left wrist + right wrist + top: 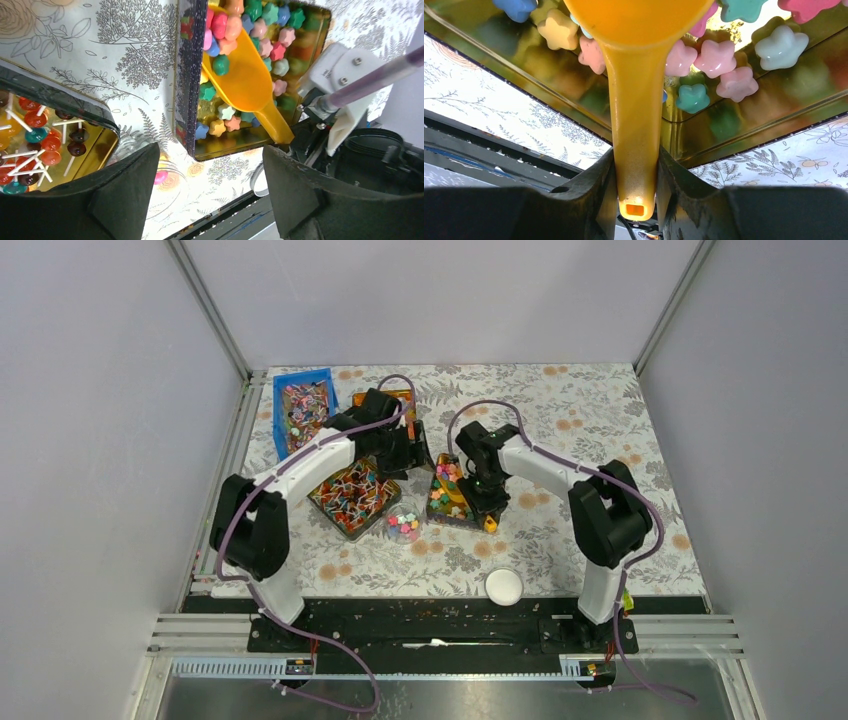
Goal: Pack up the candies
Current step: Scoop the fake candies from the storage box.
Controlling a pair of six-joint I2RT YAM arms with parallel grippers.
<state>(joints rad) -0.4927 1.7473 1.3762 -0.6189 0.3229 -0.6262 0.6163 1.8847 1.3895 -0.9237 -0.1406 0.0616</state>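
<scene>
Right fingers [589, 200] pinch the orange scoop [636, 125] lying among the candies [716, 57]; left fingers [120, 200] gape wide.

Pastel candies [270, 47], orange scoop [244, 80] — gold-lined dark tin [187, 75], leaf-printed tablecloth [125, 50].

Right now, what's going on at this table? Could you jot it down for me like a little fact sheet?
right gripper: shut on the handle of the orange scoop
scoop bowl: pushed in among the candies
candies: pastel stars in a gold-lined tin
left gripper: open, empty, between the two tins
second tin: holds lollipops
small cup: a few candies inside
white lid: on the table near the right arm's base
blue bin: far left, mixed sweets
</scene>
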